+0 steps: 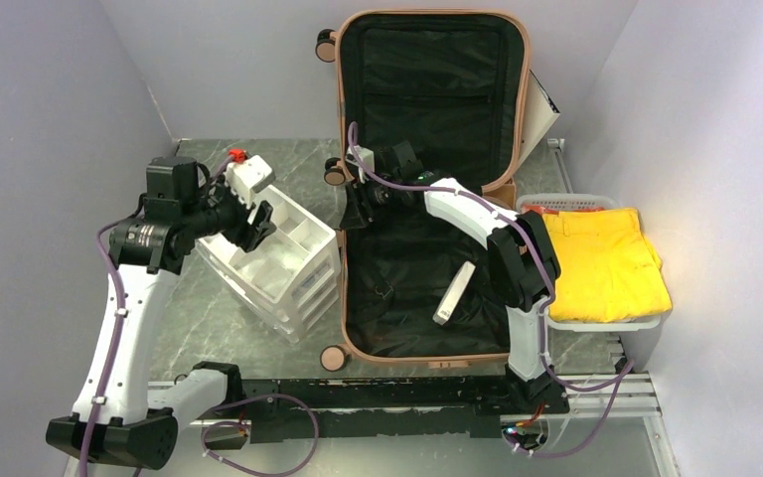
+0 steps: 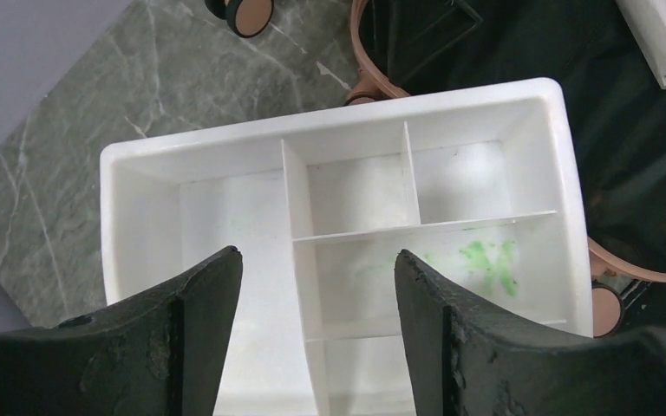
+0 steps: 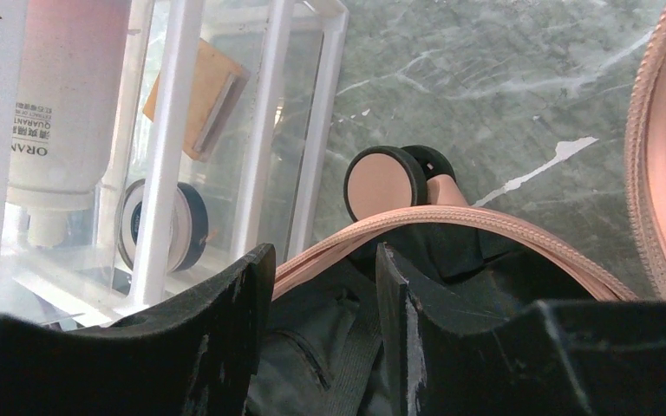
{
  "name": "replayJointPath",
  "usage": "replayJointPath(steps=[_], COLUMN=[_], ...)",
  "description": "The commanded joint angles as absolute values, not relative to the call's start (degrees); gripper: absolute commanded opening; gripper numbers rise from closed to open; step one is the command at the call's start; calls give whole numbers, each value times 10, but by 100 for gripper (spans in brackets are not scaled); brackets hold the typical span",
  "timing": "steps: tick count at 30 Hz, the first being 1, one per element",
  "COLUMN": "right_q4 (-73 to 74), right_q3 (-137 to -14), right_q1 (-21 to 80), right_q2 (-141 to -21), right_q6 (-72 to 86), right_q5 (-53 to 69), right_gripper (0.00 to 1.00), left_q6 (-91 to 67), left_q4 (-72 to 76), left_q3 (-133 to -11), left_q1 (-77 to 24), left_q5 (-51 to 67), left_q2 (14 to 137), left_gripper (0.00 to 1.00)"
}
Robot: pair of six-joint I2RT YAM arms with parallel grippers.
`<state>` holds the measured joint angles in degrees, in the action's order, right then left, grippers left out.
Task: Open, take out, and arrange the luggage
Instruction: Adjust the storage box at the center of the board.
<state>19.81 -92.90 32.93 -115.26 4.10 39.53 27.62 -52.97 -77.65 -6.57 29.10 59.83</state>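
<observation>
The luggage [image 1: 407,298] is lying open at 12 o'clock on the worktop [image 1: 199,328], its lid leaning upright at the back and a white box [image 1: 454,293] resting on the black lining. The right fingers [image 3: 225,329] are sitting half spread over the shell's 9 o'clock rim, just beside a wheel [image 3: 384,182]. Whether they are pinching the lining or nothing is impossible to tell. If they are snagging fabric, a pull is likely to drag the case into the white organiser [image 1: 288,268] just beside it. The left fingers [image 2: 199,329] are hanging spread wide and empty above that organiser's dividers, so a careless descent is risking a knock or a tip.

The right arm is covering part of the lining, so anything beneath it is going unseen. The organiser's drawer contents are showing only blurrily. The yellow cloth [image 1: 601,263] at 3 o'clock is hiding most of its basket [image 1: 606,323]
</observation>
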Motion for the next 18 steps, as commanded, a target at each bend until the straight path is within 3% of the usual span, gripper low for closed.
replayJointPath(steps=[1,5,11,13,16,18], right_q4=[180,181,177,177,177,179], right_q3=[-936,-939,-933,-930,-928,-926], right_q1=[329,329,329,329,329,329], right_q2=[-1127,-1129,-1127,-1124,-1119,-1117], right_q6=[33,34,36,36,32,29], right_q5=[396,393,387,384,378,375], right_gripper=[51,51,51,51,51,51], left_q6=[282,356,302,286,295,317], left_q4=[-552,-622,-526,-522,-569,-604], left_q3=[-805,-827,-778,-775,-807,-831], left_q1=[-68,-71,-76,-76,-77,-77], left_q5=[308,451,294,305,409,433], left_q2=[610,605,597,595,602,601], left_gripper=[68,71,73,73,75,96])
